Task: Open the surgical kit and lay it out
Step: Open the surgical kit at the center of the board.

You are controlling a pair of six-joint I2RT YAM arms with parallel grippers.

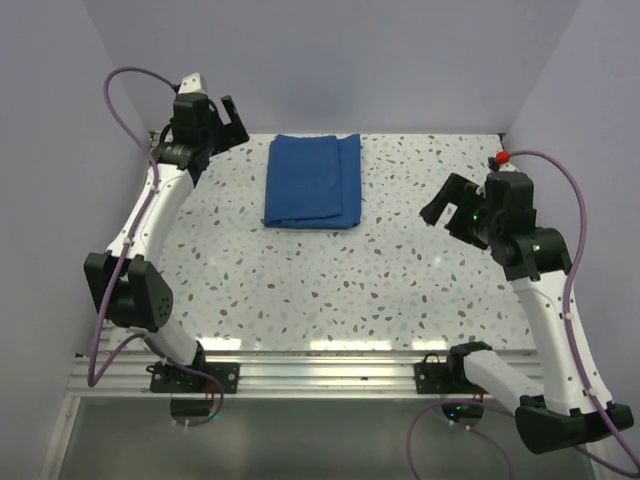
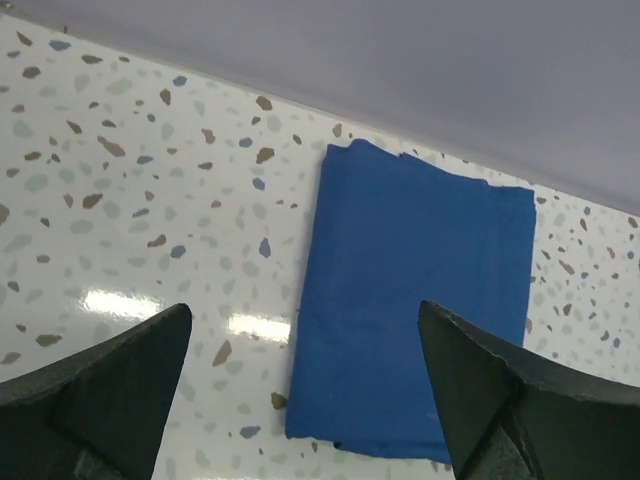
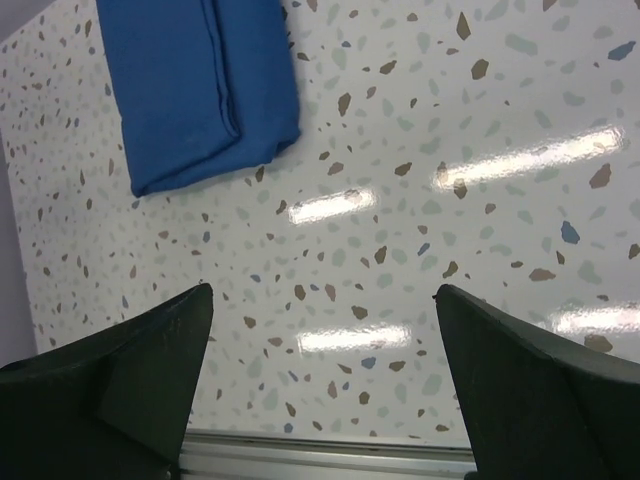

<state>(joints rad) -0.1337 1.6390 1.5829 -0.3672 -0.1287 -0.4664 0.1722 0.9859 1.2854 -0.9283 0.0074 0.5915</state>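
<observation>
The folded blue cloth bundle (image 1: 313,182) lies at the table's (image 1: 380,270) far middle, apart from the left gripper (image 1: 232,119) and right gripper (image 1: 447,204), both spread wide and empty.

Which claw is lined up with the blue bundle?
The left claw: the blue bundle shows between its fingers in its camera; the right claw sees it in a corner.
</observation>
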